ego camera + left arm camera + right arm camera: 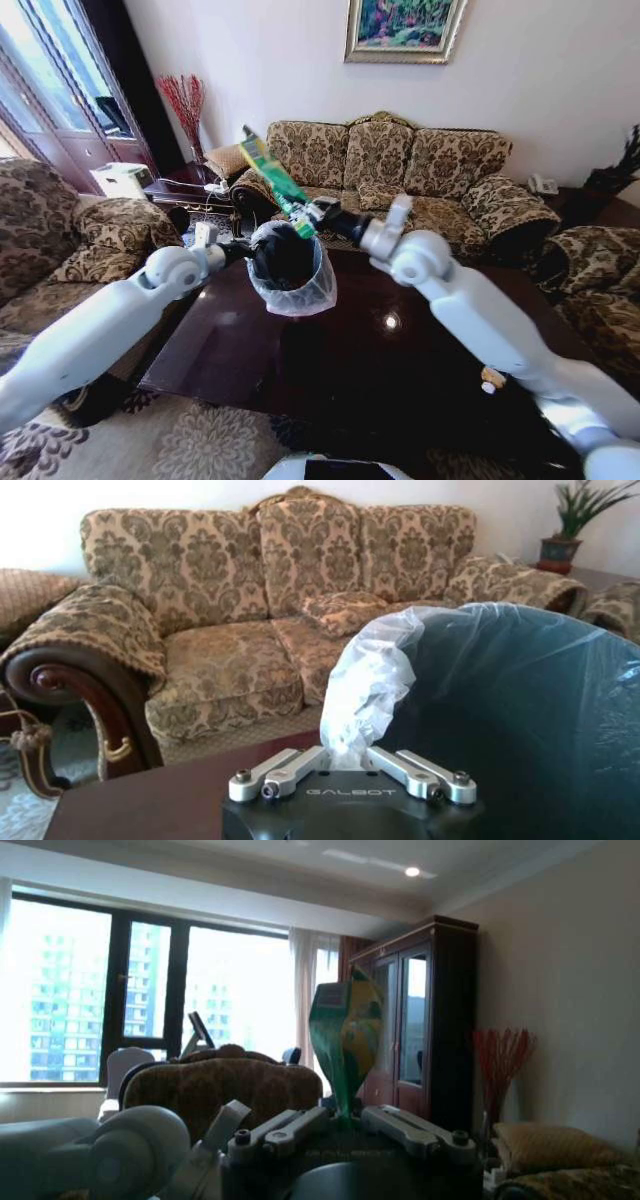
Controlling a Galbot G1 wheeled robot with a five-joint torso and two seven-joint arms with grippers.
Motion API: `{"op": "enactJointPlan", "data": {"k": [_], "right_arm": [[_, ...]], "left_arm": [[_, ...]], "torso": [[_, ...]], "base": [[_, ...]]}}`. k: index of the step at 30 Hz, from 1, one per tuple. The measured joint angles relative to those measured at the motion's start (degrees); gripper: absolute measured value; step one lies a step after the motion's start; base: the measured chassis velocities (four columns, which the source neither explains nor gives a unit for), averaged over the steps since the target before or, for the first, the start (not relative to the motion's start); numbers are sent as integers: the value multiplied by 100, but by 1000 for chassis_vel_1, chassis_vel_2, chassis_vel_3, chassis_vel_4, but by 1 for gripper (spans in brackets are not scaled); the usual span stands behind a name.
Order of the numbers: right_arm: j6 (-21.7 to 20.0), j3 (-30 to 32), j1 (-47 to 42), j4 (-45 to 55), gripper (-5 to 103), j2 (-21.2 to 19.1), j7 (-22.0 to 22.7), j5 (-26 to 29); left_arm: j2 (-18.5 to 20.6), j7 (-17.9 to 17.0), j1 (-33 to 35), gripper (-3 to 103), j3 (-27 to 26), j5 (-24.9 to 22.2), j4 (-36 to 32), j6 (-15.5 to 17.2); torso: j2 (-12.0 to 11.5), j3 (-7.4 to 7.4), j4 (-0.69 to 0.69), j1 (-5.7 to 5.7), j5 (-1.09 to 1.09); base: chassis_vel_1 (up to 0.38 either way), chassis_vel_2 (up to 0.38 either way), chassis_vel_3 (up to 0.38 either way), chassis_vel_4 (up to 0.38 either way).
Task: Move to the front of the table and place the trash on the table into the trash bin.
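Note:
My left gripper [238, 250] holds the trash bin [290, 268], a small black bin with a white bag liner, lifted above the far left part of the dark glossy table [330, 360]. In the left wrist view that gripper [346, 763] is shut on the bin's lined rim [365, 682]. My right gripper [304, 214] is shut on the lower end of the green snack wrapper [270, 172], which sticks up and back just over the bin's mouth. The right wrist view has the wrapper [346, 1039] standing upright between the fingers [290, 1129]. A tan bottle [491, 379] lies on the table near my right arm.
A patterned three-seat sofa [400, 170] stands behind the table, with armchairs at the left [60, 240] and right [595, 270]. A small dark side table [185, 190] sits at the back left. A patterned rug [170, 440] lies under the table's near edge.

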Motion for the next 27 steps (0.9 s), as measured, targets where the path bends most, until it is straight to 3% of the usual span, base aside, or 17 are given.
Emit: {"op": "enactJointPlan", "data": {"k": [3, 4, 8, 15, 25, 27], "right_arm": [[-206, 129, -41, 95, 0, -205, -16, -12], [-15, 124, -76, 107, 0, -356, -76, -114], [58, 168, -325, 73, 0, -433, -233, -338], [182, 153, -775, 9, 0, -435, -400, -784], [275, 38, -835, -282, 0, -152, -292, -1191], [273, 30, -837, -338, 10, -143, -270, -1358]], "left_arm": [[-137, 2, -176, 2, 100, 66, 292, 0], [-203, 0, -224, 2, 104, 17, 354, 42], [-257, -32, -198, 2, 104, -235, 112, 148], [-261, -167, -115, 2, 87, -395, -210, 171], [-181, -190, -18, 2, 46, -505, -504, 216], [-172, -193, -18, 2, 42, -508, -512, 219]], "torso": [[0, -1, -3, 0, -2], [1, -1, -4, -1, -1], [0, -1, -1, -2, 0], [1, -2, -2, -3, -2], [1, -2, 1, -3, -1], [1, -2, -1, -3, -1]], "base": [[0, 0, 0, 0], [0, 0, 0, 0], [0, 0, 0, 0], [0, 0, 0, 0], [0, 0, 0, 0], [0, 0, 0, 0]]}}
